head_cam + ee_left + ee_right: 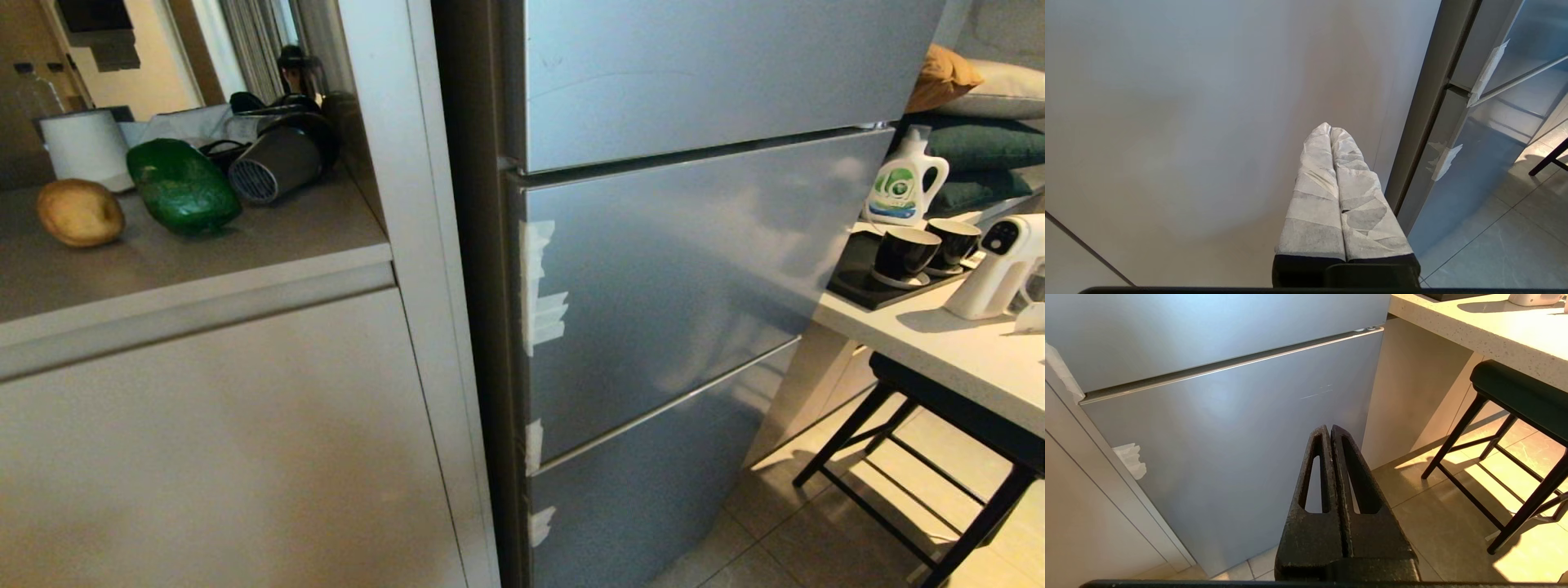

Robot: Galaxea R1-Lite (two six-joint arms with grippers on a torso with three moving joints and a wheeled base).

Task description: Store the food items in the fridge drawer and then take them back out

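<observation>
The potato and the green pepper lie side by side, not quite touching, on the tabletop left of the silver fridge. The fridge fronts are all closed, so the drawer is out of sight. The left pincer, wrapped in white, is pressed closed and empty before the beige cabinet; the right pincer is likewise closed and empty, facing the fridge's lower front. Opening comes first: spread a pincer, hook the door edge, pull steadily.

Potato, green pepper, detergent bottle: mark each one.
potato [80, 213], head view, middle of its tan skin
green pepper [183, 187], head view, centre of its glossy side
detergent bottle [901, 186], head view, on its front label
</observation>
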